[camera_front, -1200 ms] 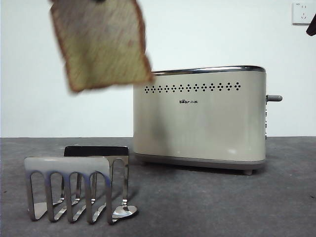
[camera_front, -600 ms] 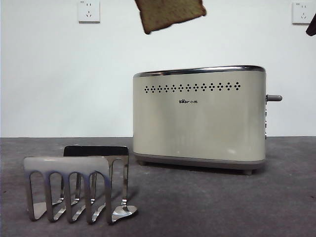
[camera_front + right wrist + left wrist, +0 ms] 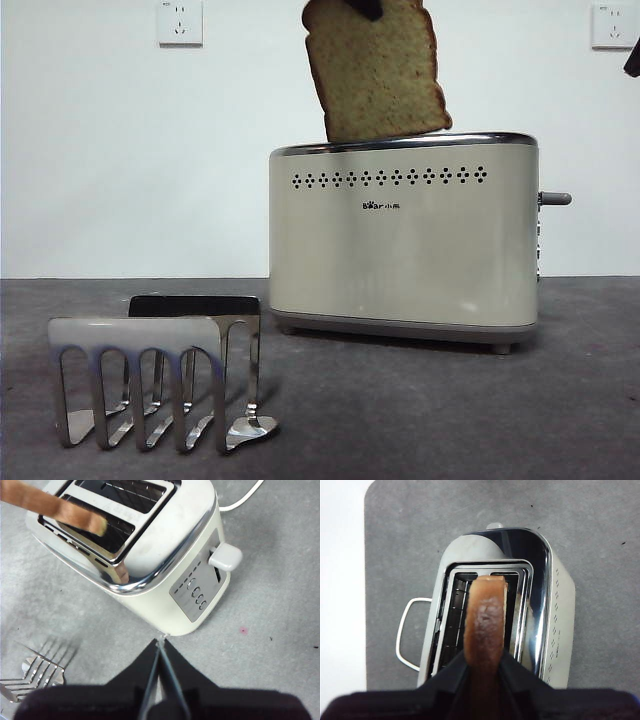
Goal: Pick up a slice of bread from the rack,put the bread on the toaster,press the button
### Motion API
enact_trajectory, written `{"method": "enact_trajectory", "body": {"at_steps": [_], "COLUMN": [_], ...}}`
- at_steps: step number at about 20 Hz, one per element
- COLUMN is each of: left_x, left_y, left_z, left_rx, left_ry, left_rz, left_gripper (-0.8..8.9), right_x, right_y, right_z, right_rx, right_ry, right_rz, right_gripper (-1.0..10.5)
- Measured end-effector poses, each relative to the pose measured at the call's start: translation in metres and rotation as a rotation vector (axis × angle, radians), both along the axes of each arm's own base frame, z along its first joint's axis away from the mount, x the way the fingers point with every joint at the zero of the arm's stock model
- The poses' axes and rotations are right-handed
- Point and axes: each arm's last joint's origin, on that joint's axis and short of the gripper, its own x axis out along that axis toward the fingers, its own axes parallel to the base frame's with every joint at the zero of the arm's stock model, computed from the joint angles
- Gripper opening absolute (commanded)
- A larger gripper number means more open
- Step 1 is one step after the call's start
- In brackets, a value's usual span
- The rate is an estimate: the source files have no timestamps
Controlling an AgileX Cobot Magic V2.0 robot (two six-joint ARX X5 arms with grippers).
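Our left gripper [image 3: 483, 667] clamps the slice of bread [image 3: 377, 70] tilted over the toaster [image 3: 403, 245] (right gripper [image 3: 161, 680] closed, waiting), so it may snag the slot edge.

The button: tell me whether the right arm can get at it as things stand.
Probably yes. The button sticks out of the toaster end with nothing around it, and the right claw hangs shut nearby.

Low, level front camera; 2 wrist cameras looking down, all sharing the toaster [image 3: 404, 240].
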Motion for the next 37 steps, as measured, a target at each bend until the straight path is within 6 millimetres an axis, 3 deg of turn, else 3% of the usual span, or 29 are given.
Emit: {"method": "enact_trajectory", "body": {"at_steps": [8, 13, 24, 25, 28, 29, 34, 37], "left_x": [0.014, 0.029, 0.044, 0.045, 0.045, 0.046, 0.044, 0.037], "left_y": [-0.012, -0.024, -0.036, -0.037, -0.037, -0.037, -0.038, -0.032], "left_z": [-0.021, -0.045, -0.063, -0.063, -0.062, -0.062, -0.062, -0.047], "left_rx": [0.015, 0.044, 0.049, 0.042, 0.022, 0.020, 0.016, -0.007], "left_ry": [0.046, 0.077, 0.061, 0.060, 0.078, 0.080, 0.085, 0.058], "left_rz": [-0.016, -0.013, 0.002, 0.008, 0.048, 0.053, 0.054, 0.055], "left_gripper": [-0.11, -0.11, 0.00, 0.11, 2.70, 3.03, 3.07, 3.07], "right_x": [0.000, 0.000, 0.000, 0.000, 0.000, 0.000, 0.001, 0.001], "right_y": [0.000, 0.000, -0.001, -0.001, -0.001, -0.001, -0.002, -0.002], "right_z": [0.000, 0.000, -0.001, -0.001, -0.001, -0.001, -0.001, -0.001], "right_rx": [0.000, 0.004, -0.018, -0.018, -0.018, -0.018, -0.042, -0.042], "right_ry": [0.002, 0.009, 0.012, 0.012, 0.012, 0.012, 0.012, 0.010], "right_rz": [0.000, -0.011, -0.036, -0.036, -0.036, -0.036, -0.059, -0.059], "right_gripper": [0.0, 0.0, 0.0, 0.0, 0.0, 0.0, 0.0, 0.0]}}
